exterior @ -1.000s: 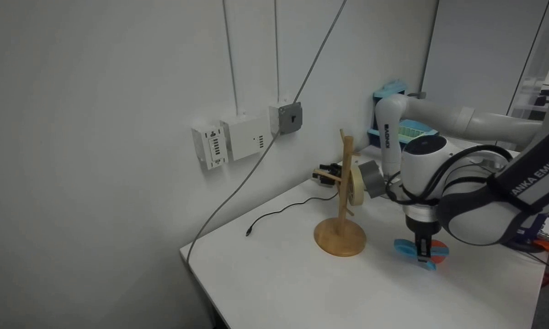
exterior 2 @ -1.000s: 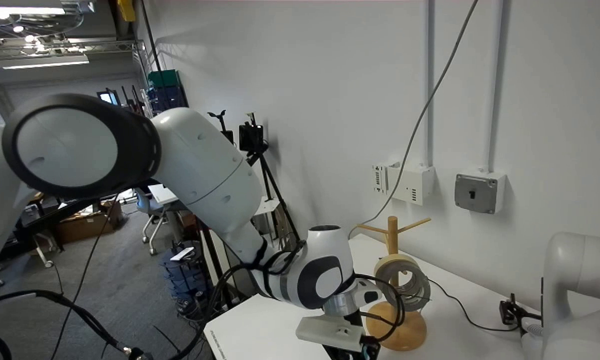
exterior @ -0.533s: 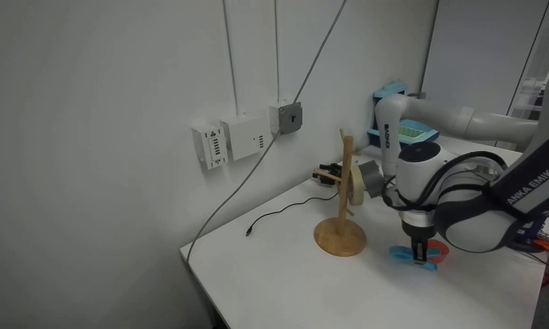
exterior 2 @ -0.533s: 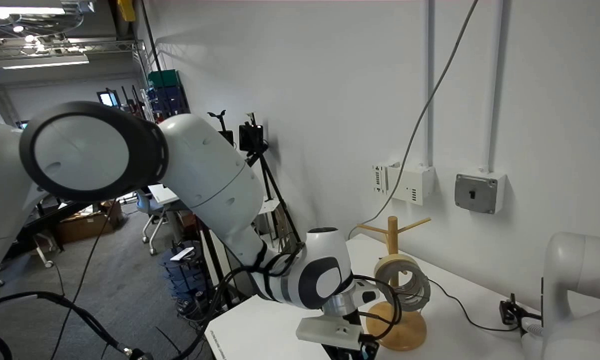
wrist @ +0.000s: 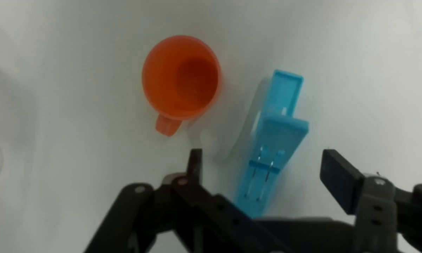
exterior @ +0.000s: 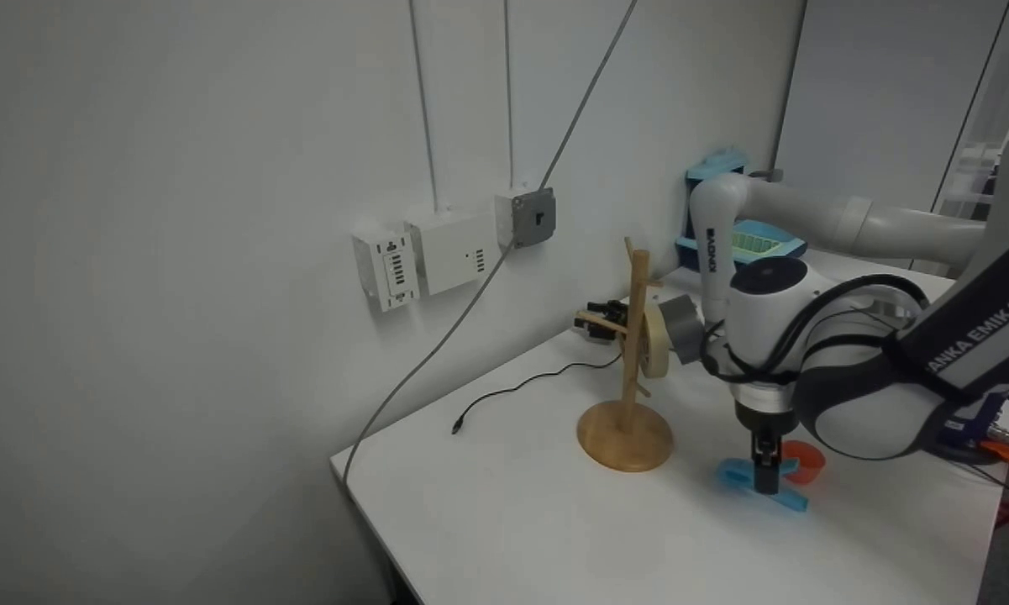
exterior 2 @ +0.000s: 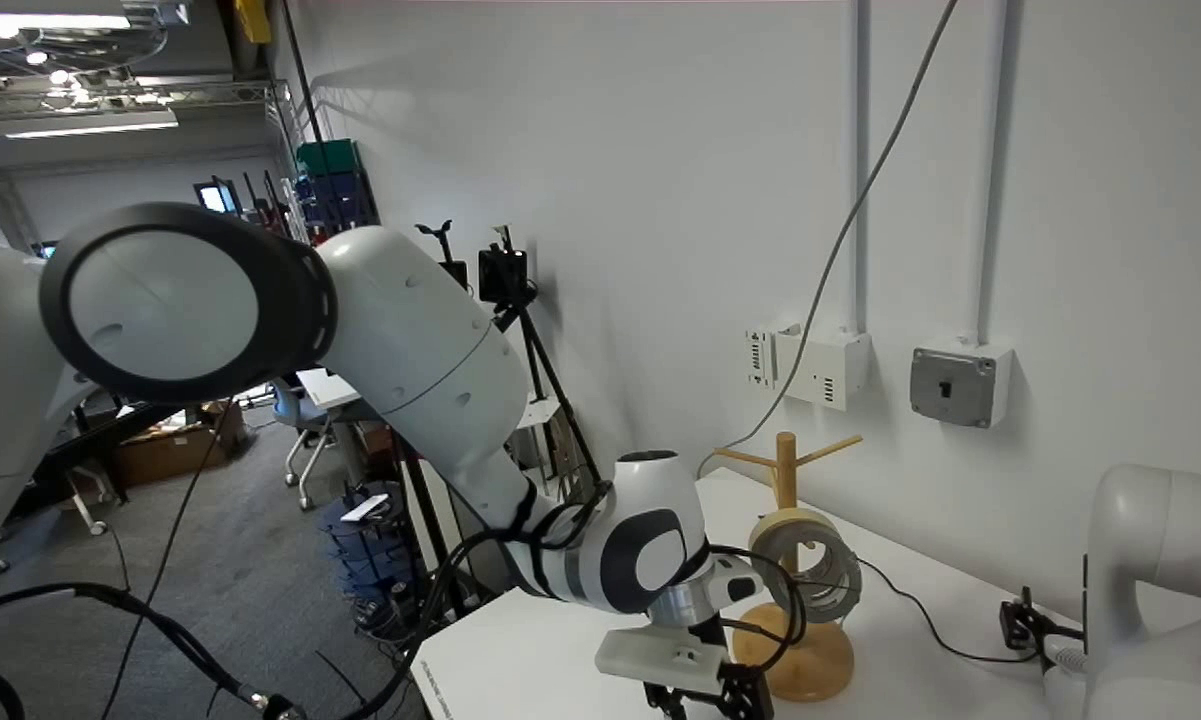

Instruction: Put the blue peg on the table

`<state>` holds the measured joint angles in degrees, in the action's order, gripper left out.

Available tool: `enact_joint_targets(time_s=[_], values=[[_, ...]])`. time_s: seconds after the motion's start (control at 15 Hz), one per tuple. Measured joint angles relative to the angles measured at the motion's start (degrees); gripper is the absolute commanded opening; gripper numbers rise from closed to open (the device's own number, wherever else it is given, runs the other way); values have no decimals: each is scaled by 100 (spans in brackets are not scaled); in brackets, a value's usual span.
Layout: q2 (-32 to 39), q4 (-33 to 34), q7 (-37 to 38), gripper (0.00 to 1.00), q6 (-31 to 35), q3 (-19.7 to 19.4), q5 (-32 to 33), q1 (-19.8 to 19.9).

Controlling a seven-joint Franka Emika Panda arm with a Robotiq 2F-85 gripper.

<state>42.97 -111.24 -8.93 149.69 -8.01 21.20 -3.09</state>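
Two black fingers [wrist: 341, 182] of the tool [wrist: 266, 171] stand wide apart, holding nothing; between them the light-blue plastic clothes peg [wrist: 277, 138] lies on the flat white counter [exterior: 487, 504]. Sideways motion before rising could make one finger push it into the round red-orange cup [wrist: 161, 80]

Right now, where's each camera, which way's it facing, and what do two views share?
Exterior view: higher than the table, looking down at it, the wooden stand and blue peg; Franka arm and hand at picture right.
Exterior view: also above table level, facing the wall and switch box; Franka arm from picture left to centre, hand cut off at the bottom.
Wrist view: carried above the hand, facing down at the blue peg and orange cup; open fingers at picture bottom.
Both exterior views share the wooden stand and switch box.
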Motion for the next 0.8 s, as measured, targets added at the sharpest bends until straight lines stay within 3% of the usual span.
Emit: enact_joint_targets(time_s=[0.8], values=[[-94, -38, 338, 100, -252, 324, -527, 0]])
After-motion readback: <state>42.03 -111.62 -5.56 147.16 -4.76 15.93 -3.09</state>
